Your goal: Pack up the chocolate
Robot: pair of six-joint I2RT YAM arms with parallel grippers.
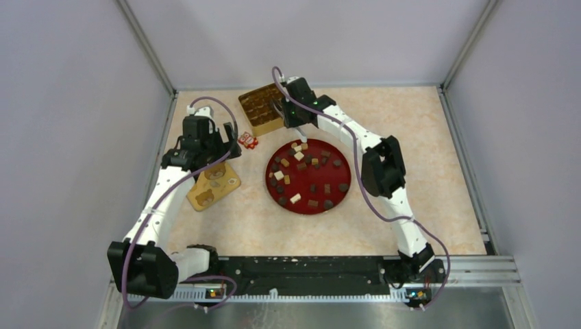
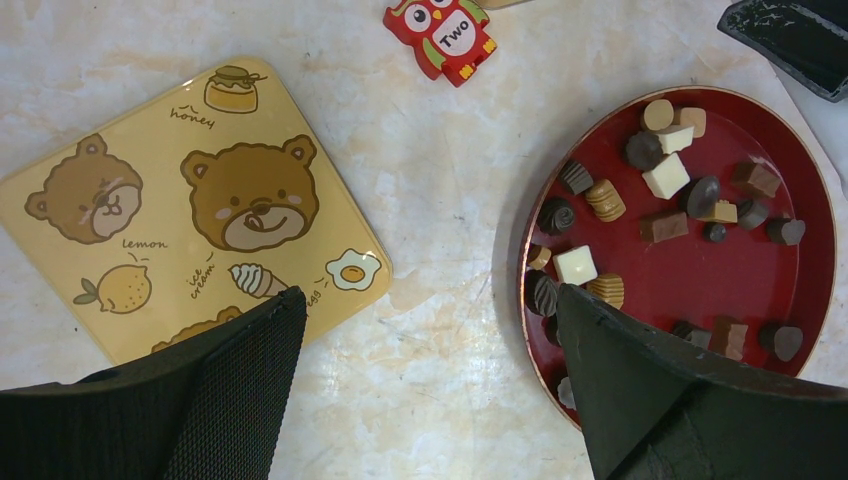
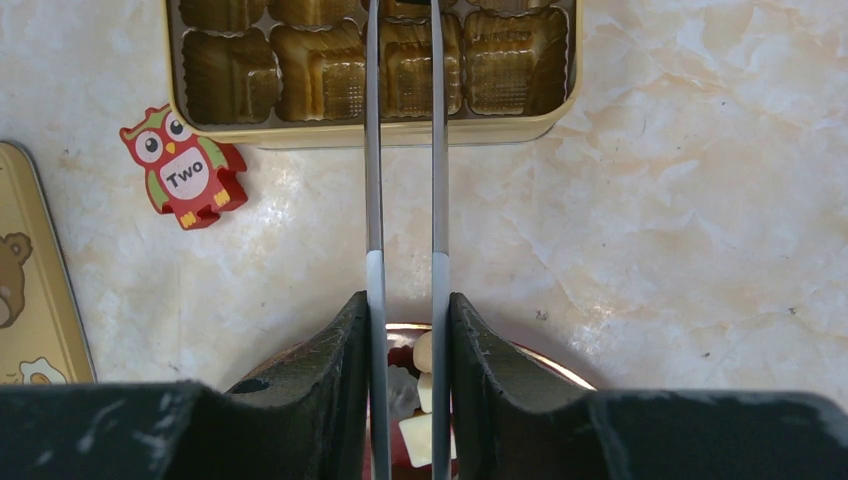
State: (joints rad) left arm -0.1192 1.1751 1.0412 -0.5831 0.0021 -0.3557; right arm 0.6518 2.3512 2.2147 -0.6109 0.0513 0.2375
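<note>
- While my right gripper [image 3: 405, 312] is clamped on the tweezers [image 3: 372, 150], I aim their blades across the near row of the gold box [image 3: 300, 136]. The blades run parallel with a thin gap. Their tips leave the top of the wrist view, so I cannot tell whether a piece sits between them.
- All the chocolate [image 2: 667, 176] I can see lies scattered on the red plate [image 2: 690, 280], under the gripper's heel. The cups in view look empty.
- I judge this to be a drop into a cup. I would centre the tips over one cup, lower close to its liner, and ease the squeeze only slightly, so the tweezers do not slip.
- My left gripper [image 2: 430, 300] hangs wide open and empty between the bear lid [image 2: 190, 250] and the plate.
</note>
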